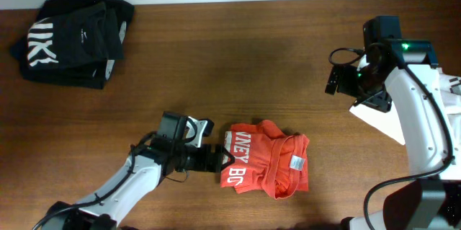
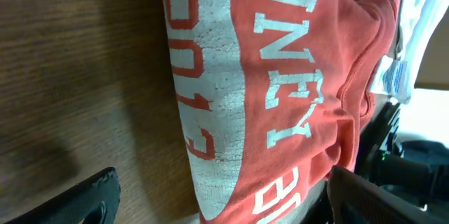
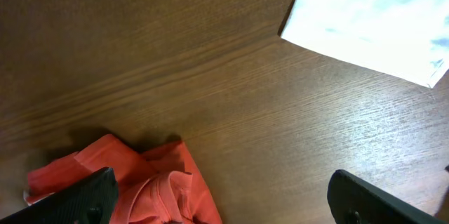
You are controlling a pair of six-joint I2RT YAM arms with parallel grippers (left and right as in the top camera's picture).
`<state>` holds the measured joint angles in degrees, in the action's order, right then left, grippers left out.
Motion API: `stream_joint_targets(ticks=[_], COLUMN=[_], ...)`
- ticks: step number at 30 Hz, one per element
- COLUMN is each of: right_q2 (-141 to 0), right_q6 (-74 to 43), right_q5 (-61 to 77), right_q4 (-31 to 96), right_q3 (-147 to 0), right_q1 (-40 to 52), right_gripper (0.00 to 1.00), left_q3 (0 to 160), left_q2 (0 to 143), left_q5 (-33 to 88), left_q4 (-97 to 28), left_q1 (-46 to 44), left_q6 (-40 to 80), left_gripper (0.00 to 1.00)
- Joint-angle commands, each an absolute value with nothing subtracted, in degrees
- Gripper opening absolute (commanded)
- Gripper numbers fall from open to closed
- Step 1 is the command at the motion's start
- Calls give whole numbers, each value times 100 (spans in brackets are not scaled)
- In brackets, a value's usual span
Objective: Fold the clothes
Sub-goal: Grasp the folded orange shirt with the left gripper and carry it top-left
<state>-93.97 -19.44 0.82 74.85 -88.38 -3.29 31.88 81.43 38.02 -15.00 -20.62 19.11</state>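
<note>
I see the orange shirt [image 1: 265,158] bunched near-centre on the table [image 1: 238,57], immediately right of my left hand [image 1: 216,159], which is spread at its left edge. Right hand [image 1: 336,80] is spread, empty, well apart far-right. Left is nearer.

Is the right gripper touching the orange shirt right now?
No. In the overhead view the right gripper hangs far to the right of the orange shirt, with table showing between them.
</note>
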Motion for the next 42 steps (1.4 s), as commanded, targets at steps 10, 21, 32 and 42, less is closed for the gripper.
stream_joint_targets(ticks=[10,21,32,42], right_q2=[-9402,-9402,-9402,-9402], right_q6=[-1951,-1951,-1951,-1951], right_q5=[-30,-30,-30,-30], right_q4=[7478,7478,7478,7478], right_q3=[-8877,-8877,-8877,-8877], right_q1=[-340,-340,-340,-342], right_gripper=[99,99,98,98], left_q3=[3068,3988,6248,6469], left_q2=[8930,8930,9323,9323], left_q5=[4034,2473,-51,-1590], left_q4=[-255,-1118,-1973,132], left_q1=[-2932,-2469,257,814], left_q6=[3144,2401,-749,-744], left_gripper=[90,1,1,1])
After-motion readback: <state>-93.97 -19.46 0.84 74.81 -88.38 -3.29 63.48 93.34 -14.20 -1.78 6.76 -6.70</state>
